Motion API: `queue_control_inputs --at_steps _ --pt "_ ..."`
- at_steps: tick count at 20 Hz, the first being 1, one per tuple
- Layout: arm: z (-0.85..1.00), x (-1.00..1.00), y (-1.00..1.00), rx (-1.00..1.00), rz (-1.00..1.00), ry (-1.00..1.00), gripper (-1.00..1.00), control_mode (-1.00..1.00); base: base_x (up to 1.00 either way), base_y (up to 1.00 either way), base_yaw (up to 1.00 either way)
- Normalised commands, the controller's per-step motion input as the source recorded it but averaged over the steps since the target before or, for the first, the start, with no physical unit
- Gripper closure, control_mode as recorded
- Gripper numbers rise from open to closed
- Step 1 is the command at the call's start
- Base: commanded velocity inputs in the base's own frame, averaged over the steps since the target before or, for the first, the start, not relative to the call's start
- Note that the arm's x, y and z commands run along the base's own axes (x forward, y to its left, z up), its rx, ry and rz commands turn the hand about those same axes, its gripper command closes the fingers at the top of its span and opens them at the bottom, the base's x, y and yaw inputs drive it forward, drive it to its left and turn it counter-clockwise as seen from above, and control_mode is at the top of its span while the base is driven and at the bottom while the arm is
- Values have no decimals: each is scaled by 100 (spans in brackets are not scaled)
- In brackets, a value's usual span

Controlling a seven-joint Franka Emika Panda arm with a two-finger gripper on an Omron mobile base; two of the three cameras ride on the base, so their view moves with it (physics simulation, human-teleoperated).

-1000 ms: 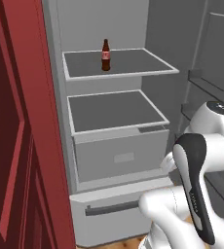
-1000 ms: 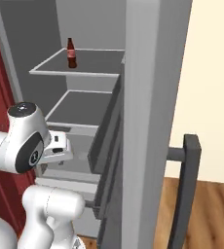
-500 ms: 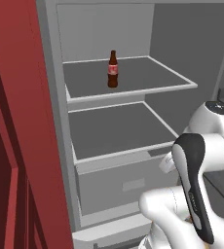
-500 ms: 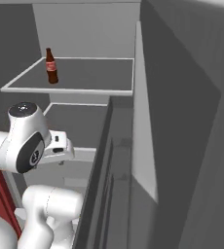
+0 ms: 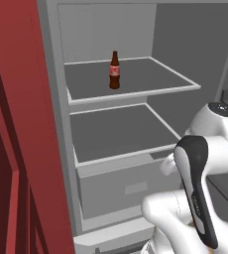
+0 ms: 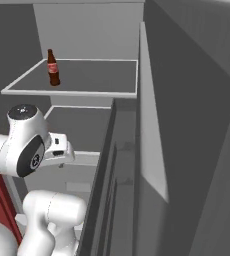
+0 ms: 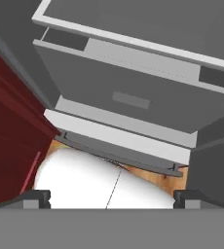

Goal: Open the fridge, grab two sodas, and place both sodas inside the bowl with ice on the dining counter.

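Closer framing of the fridge (image 5: 136,30) interior is seen than a moment ago; the base has been driven in, and the soda (image 5: 114,70) is unmoved on its shelf.

The gripper (image 7: 111,197) is spread wide and empty, aimed low at the pale drawer (image 7: 133,92), well below the upper shelf (image 5: 136,82) where one soda is seen upright. A collision with the middle shelf (image 5: 121,134) edge is judged possible if the hand is raised without being drawn back; the narrow bottle could be tipped by an off-centre approach.

fridge (image 5: 56,149): open | soda (image 5: 114,71): upright, upper shelf (image 5: 136,82)
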Motion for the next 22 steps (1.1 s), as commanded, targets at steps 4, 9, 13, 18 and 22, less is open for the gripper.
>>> queue_control_inputs --at_steps 4,9,13,18,22 --pt "22 21 49 11 1 -18 -100 -100 0 0 0" --pt "55 12 49 7 -2 -25 -100 -100 0 0 0" --pt "75 4 43 2 -8 -25 -100 -100 0 0 0" --pt "71 20 13 5 -3 -21 -100 -100 0 0 0" --pt "57 34 2 6 0 -13 -100 -100 0 0 0"
